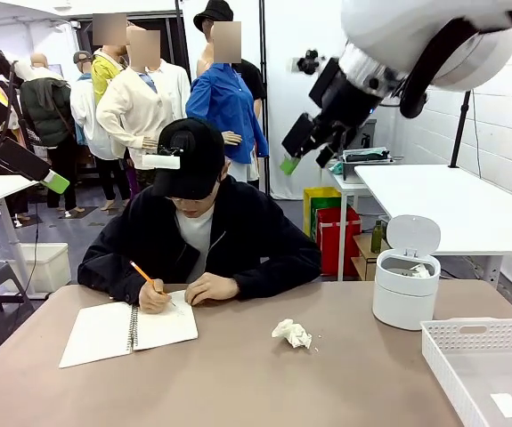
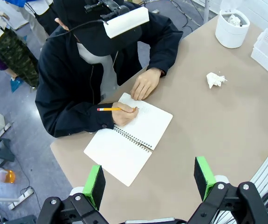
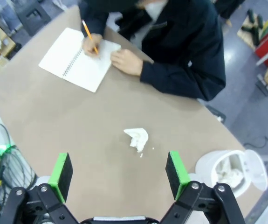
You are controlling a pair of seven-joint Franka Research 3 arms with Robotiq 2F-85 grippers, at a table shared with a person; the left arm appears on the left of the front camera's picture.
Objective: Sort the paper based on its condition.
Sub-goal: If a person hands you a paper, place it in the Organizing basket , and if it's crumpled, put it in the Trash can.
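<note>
Paper wad [image 1: 292, 334] lies near the counter's [image 1: 238, 382] middle, toward the right edge, apart from the white bin [image 1: 405, 289]. Left jaws and right jaws stand open, empty, high above. Expect light, soft, crushable material; grip across its bulk, gently.

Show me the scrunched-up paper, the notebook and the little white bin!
scrunched-up paper [image 1: 292, 334], front view, middle of the lump.
notebook [image 1: 100, 334], front view, on its blank left page.
white bin [image 1: 404, 298], front view, on its side wall.
</note>
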